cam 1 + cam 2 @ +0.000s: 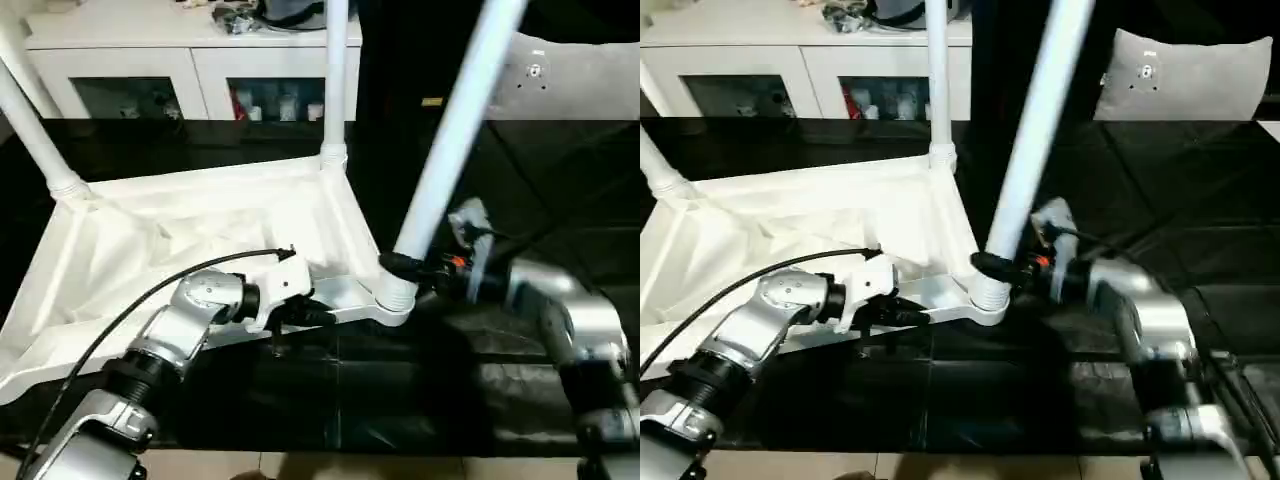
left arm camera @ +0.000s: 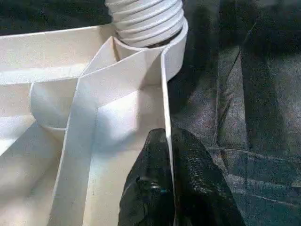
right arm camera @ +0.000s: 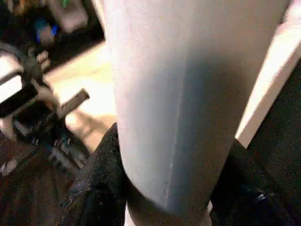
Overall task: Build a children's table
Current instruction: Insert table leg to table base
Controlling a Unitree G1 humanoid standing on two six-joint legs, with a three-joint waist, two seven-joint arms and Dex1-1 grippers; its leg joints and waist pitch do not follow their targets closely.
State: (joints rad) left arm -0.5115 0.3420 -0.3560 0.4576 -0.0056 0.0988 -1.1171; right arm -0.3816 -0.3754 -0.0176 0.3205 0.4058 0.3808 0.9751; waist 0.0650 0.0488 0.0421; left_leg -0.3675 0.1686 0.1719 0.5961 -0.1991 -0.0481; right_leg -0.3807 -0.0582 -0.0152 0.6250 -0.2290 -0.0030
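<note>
The white tabletop (image 1: 150, 250) lies upside down on the black surface, ribs up. Three white legs rise from its corner sockets: one at the far left (image 1: 35, 130), one at the back (image 1: 335, 90), and a near leg (image 1: 455, 140) leaning to the right. My right gripper (image 1: 400, 266) is shut around that near leg just above its threaded base in the socket (image 1: 393, 300); the wrist view has the leg (image 3: 188, 103) between the black fingers (image 3: 94, 188). My left gripper (image 2: 168, 179) is shut on the tabletop's thin front rim (image 2: 165, 94), close to that socket.
A white cabinet (image 1: 190, 70) with glass doors stands behind the work, with clutter on top. A grey cushion (image 1: 1185, 75) lies at the back right. The black surface (image 1: 400, 400) extends in front and to the right of the tabletop.
</note>
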